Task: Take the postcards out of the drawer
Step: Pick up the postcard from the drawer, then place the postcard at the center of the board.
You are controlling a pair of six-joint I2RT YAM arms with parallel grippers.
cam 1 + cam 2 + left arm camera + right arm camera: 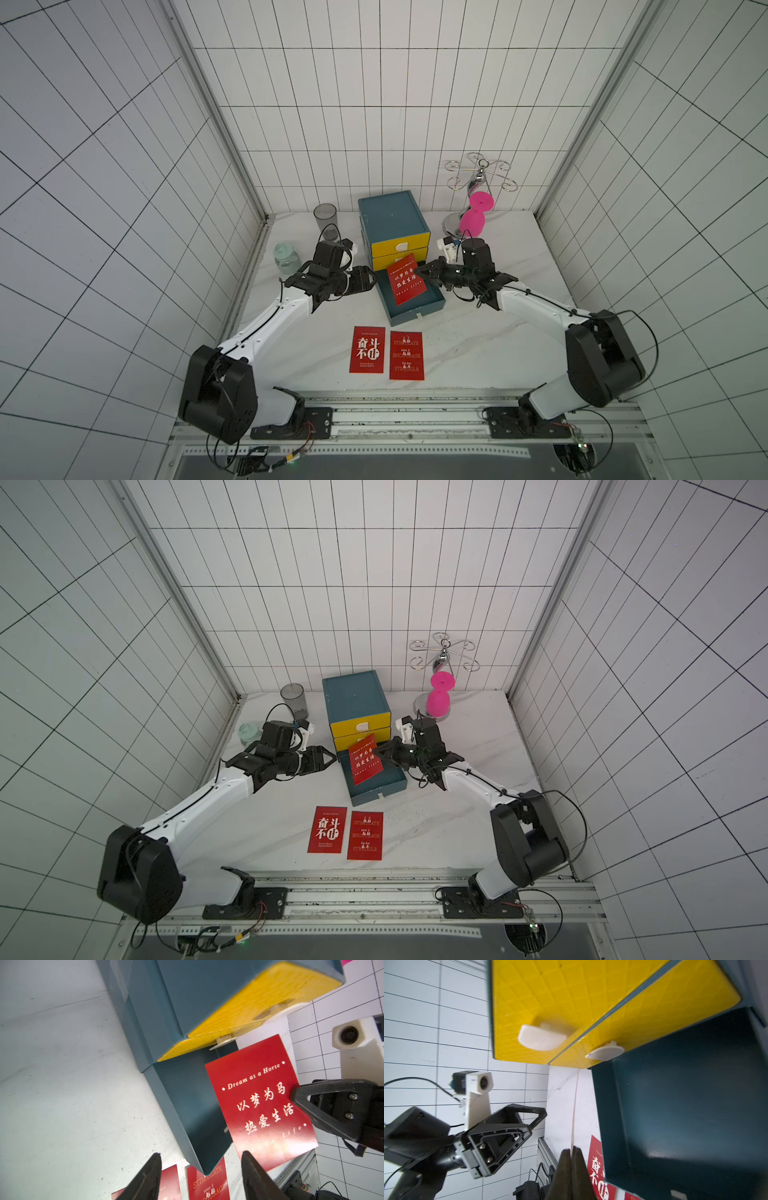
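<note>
Left wrist view alone reads "Dream as a Horse" on the held postcard.
Three postcards: right tool pinches that one above the open drawer; second postcard and third postcard lie on the surface; left tool gapes empty.

— We see red on every card: the raised postcard and the two postcards near the tabletop's front edge, all with pale lettering.

— We agree; on one of the pair the lettering looks fainter. The cabinet is teal, its drawer fronts yellow with a quilted diamond pattern and white handles.

— The open drawer is teal as well. The tabletop is white with grey veins.

— We also note white wall tiles with dark grid lines, a pink hourglass shape, a chrome rack, a smoky grey cup and a mint jar. The left tool and right tool are black.
</note>
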